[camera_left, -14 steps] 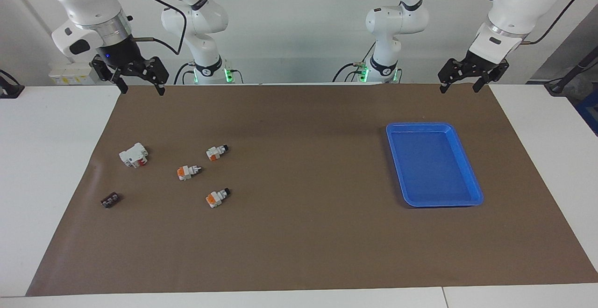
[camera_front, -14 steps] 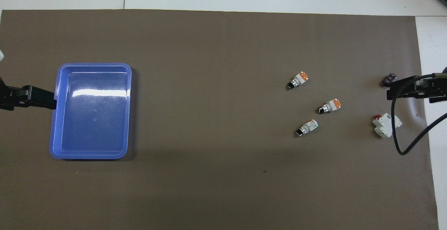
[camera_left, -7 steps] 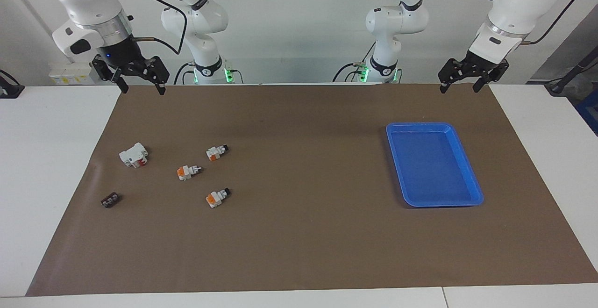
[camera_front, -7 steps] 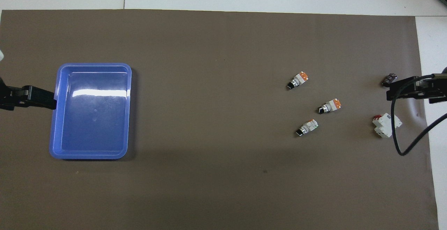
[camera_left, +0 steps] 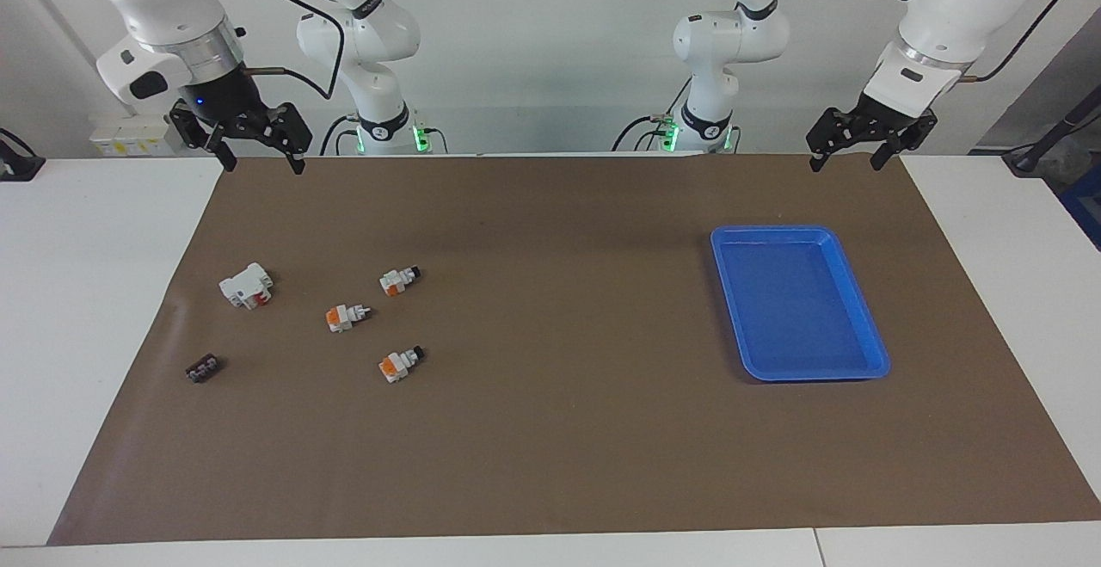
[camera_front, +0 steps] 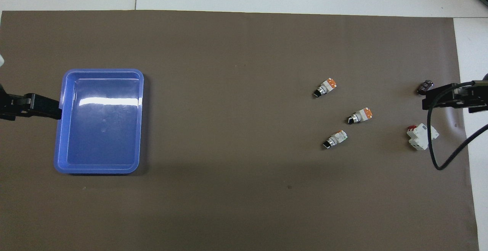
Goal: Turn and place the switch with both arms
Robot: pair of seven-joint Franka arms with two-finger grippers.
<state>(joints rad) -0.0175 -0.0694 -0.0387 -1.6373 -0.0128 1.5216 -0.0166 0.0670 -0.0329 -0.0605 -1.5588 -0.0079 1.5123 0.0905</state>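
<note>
Three small switches with white bodies, orange blocks and black knob tips lie on the brown mat toward the right arm's end. One switch (camera_left: 400, 280) (camera_front: 334, 139) is nearest the robots. A second switch (camera_left: 347, 317) (camera_front: 359, 115) lies a little farther out. The third switch (camera_left: 401, 363) (camera_front: 325, 87) is farthest. My right gripper (camera_left: 262, 167) hangs open and empty high over the right arm's end of the mat, well clear of the switches. My left gripper (camera_left: 844, 164) hangs open and empty high over the tray's outer side, at the left arm's end.
A blue tray (camera_left: 774, 231) (camera_front: 103, 70) with nothing in it sits toward the left arm's end. A larger white block with red (camera_left: 247, 285) (camera_front: 421, 136) and a tiny black piece (camera_left: 203, 368) (camera_front: 425, 87) lie beside the switches. Two slimmer arms with green-lit bases stand at the back.
The right gripper hasn't moved. The left arm and everything on the mat are where they were.
</note>
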